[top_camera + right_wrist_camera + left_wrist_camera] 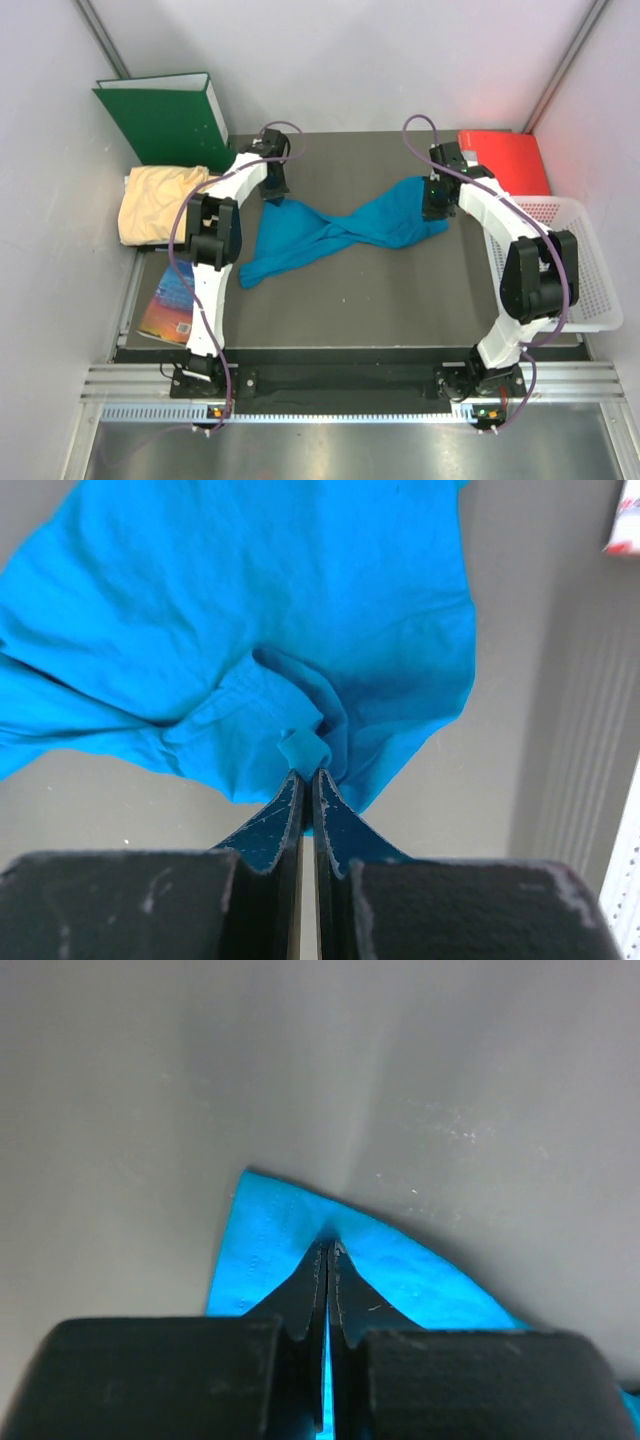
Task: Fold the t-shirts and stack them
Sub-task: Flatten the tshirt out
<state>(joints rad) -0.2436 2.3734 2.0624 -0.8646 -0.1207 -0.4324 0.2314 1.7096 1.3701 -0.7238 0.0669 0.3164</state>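
The teal-blue t-shirt (335, 232) lies twisted between my two grippers, mostly on the dark table. My left gripper (275, 190) is shut on one corner of it; in the left wrist view the cloth (262, 1245) fans out past the closed gripper (329, 1248). My right gripper (435, 203) is shut on the other end; in the right wrist view the bunched cloth (250, 610) spreads beyond the closed gripper (305, 775). The pale yellow-orange t-shirt (158, 202) lies crumpled at the table's left edge.
A green binder (165, 115) stands at the back left. A red folder (505, 160) lies at the back right, next to a white basket (590, 265). A colourful book (170, 300) lies at the front left.
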